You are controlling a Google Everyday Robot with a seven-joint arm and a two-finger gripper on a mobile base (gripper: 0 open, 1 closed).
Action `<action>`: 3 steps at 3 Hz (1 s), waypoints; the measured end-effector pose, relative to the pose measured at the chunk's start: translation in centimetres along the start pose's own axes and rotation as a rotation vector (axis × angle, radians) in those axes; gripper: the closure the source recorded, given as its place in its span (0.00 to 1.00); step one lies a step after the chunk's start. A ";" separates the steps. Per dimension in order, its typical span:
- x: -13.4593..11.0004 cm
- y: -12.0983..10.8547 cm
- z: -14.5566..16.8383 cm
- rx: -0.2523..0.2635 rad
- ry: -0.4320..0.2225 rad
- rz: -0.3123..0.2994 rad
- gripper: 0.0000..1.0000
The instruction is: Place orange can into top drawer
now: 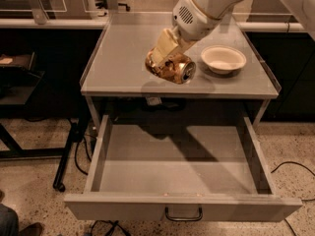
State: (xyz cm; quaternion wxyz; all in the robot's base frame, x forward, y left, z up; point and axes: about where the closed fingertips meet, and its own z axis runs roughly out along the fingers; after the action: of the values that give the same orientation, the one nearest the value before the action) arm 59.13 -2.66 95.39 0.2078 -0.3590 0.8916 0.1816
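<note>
The orange can [173,69] is a shiny copper-orange drink can lying on its side, its silver end facing right and forward. My gripper [166,59] is shut on the orange can and holds it in the air above the front part of the grey cabinet top [123,53]. The top drawer [179,168] stands pulled wide open below, with a flat grey bottom that has nothing in it, low side walls and a dark curved handle [183,214] on its front. The can is over the cabinet top's front edge, just behind the drawer opening.
A white bowl [224,58] sits on the cabinet top to the right of the can. A dark stand and cables [69,151] are on the floor to the left. A cable [295,171] lies on the floor to the right. Tables stand at the back.
</note>
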 end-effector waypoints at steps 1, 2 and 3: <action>1.4 1.2 0.7 -0.002 0.017 0.008 1.00; 4.2 3.8 2.4 -0.008 0.041 0.062 1.00; 7.0 5.7 5.5 -0.029 0.084 0.137 1.00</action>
State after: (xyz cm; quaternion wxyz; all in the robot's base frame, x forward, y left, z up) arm 51.84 -0.15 88.22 0.1523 -0.3075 0.9192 0.1931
